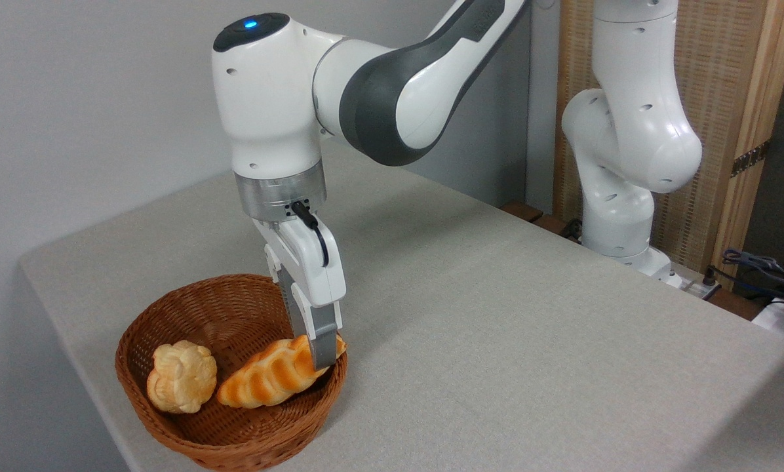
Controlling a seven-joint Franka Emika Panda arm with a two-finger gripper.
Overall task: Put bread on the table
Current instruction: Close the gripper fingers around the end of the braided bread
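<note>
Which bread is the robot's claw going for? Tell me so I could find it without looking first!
Find the round brown wicker basket near the front corner of the grey table. Two breads lie inside it, and the claw is down at the right end of the bread on the right. It is the long, golden-orange braided loaf with pointed ends, not the small round pale flower-shaped bun to its left.

a large flat table [497,314] covered in a light grey-beige, cloth-like surface fills most of the view, its rounded corner showing at the left, near the pale wall. the one thing resting directly on the tabletop is a round brown woven wicker basket [169,429], which sits close to the front-left edge. the white base of the robot arm [628,242] stands at the table's far right edge, though whether it rests on the top or just beside it cannot be told.
</note>
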